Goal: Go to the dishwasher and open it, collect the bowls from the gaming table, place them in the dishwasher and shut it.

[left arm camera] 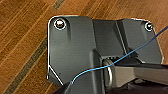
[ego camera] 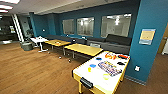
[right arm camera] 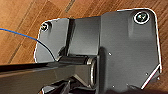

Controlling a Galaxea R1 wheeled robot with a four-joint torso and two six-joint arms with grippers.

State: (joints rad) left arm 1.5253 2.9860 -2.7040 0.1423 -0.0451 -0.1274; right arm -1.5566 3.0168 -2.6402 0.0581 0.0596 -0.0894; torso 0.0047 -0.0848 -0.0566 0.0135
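Now I'm rolling up on the bench (ego camera: 100, 78) — the white-topped gaming table, low right in the head view — so I'm judging the bowl-collecting step is underway. Bowls (ego camera: 92, 65) are sitting on its top: a blue one near a yellow one, more in black and red toward the far end, beside a flat colourful box (ego camera: 109, 68). Both wrist cameras are looking down at wood floor (left arm camera: 22, 30); I cannot tell how either set of fingers stands. Next I'm needing to close in and reach over the near edge.
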